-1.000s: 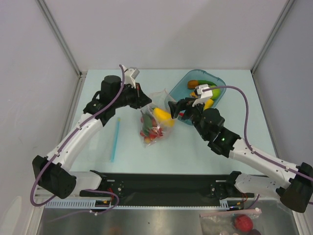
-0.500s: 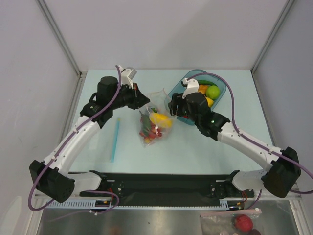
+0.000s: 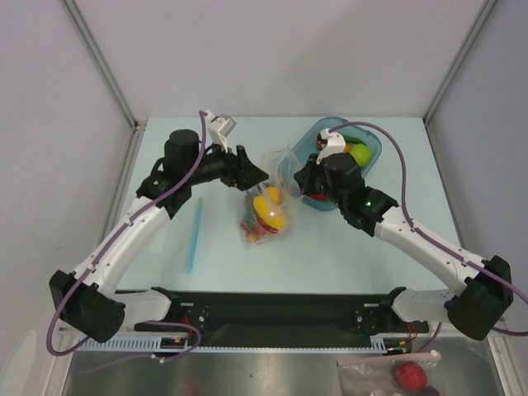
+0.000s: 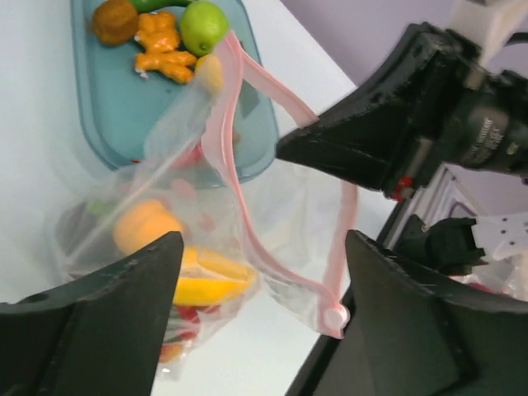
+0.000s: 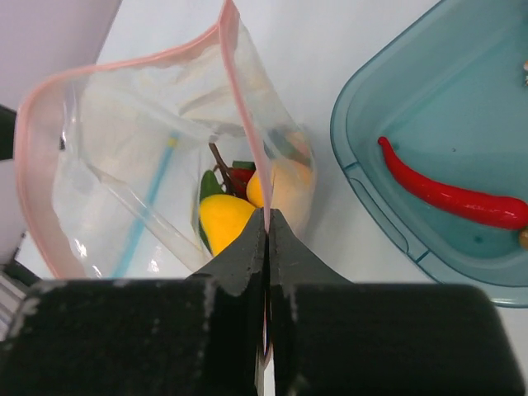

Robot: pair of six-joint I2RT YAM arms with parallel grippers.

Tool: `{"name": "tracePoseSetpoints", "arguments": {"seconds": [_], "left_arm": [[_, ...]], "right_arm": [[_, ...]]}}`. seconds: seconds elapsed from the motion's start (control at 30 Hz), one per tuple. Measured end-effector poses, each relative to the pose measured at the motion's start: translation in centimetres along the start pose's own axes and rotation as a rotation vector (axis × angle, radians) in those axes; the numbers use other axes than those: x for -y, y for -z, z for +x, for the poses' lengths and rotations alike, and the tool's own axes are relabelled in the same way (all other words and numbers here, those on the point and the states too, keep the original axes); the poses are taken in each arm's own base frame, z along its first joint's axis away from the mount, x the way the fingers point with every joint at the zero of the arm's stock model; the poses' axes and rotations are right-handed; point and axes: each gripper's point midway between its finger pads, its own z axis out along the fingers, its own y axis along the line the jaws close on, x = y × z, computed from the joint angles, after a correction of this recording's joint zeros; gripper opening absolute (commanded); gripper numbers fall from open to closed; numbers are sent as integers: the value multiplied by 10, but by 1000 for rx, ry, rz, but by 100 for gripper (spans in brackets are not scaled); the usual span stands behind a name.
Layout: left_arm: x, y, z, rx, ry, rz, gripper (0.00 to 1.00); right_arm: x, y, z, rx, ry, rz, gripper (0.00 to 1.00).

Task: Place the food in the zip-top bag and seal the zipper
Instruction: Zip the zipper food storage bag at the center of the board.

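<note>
The clear zip-top bag [image 3: 272, 169] stands mid-table with its mouth raised and gaping. Food lies in its bottom: a yellow lemon [image 3: 271, 208] and red and green pieces [image 5: 235, 175]. My right gripper [image 5: 266, 216] is shut on the bag's pink zipper [image 5: 245, 107] at the rim nearest the tray. My left gripper [image 4: 264, 247] is open wide, its fingers on either side of the zipper's other end, where the pink slider [image 4: 334, 316] hangs untouched. More food stays in the teal tray [image 3: 370, 142]: a lime [image 4: 202, 25], an orange ginger piece [image 4: 161, 51] and a red chili [image 5: 454, 194].
A light-blue stick [image 3: 194, 235] lies on the table left of the bag. Another bag with a red ball [image 3: 408, 375] rests on the metal ledge at the near right. The tray sits right behind my right gripper [image 3: 299, 183].
My left gripper has opened and let go of the bag's rim. My right gripper came down beside the bag's mouth and shut on the zipper edge, and the mouth now stands wider.
</note>
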Motion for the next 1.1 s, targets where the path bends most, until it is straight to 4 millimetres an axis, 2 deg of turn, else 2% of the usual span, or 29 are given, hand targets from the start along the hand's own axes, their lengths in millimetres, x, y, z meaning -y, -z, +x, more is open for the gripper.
{"name": "tracePoseSetpoints", "arguments": {"seconds": [0.13, 0.3, 0.4, 0.47, 0.57, 0.67, 0.73, 0.8, 0.9, 1.1], "left_arm": [[11, 3, 9, 13, -20, 25, 100], [35, 15, 15, 92, -80, 15, 100], [62, 24, 22, 165, -132, 22, 100], [77, 27, 31, 215, -165, 26, 100], [88, 23, 54, 285, -250, 24, 100], [80, 11, 86, 315, -376, -12, 100], [63, 1, 109, 289, -476, -69, 97], [47, -7, 121, 266, -558, -127, 96], [32, -10, 126, 281, -646, -180, 96], [29, -14, 115, 346, -726, -215, 91]], "right_arm": [[15, -3, -5, -8, -87, 3, 0], [34, -4, -3, -32, -194, -11, 0], [39, -5, -1, -46, -247, -32, 0], [38, -5, -1, -51, -270, -52, 0], [35, -4, -2, -55, -290, -80, 0], [31, -4, -3, -57, -301, -104, 0], [30, -4, -2, -59, -306, -113, 0], [30, -4, -2, -60, -311, -119, 0], [29, -4, 0, -66, -321, -124, 0], [26, -5, 0, -57, -337, -147, 0]]}}
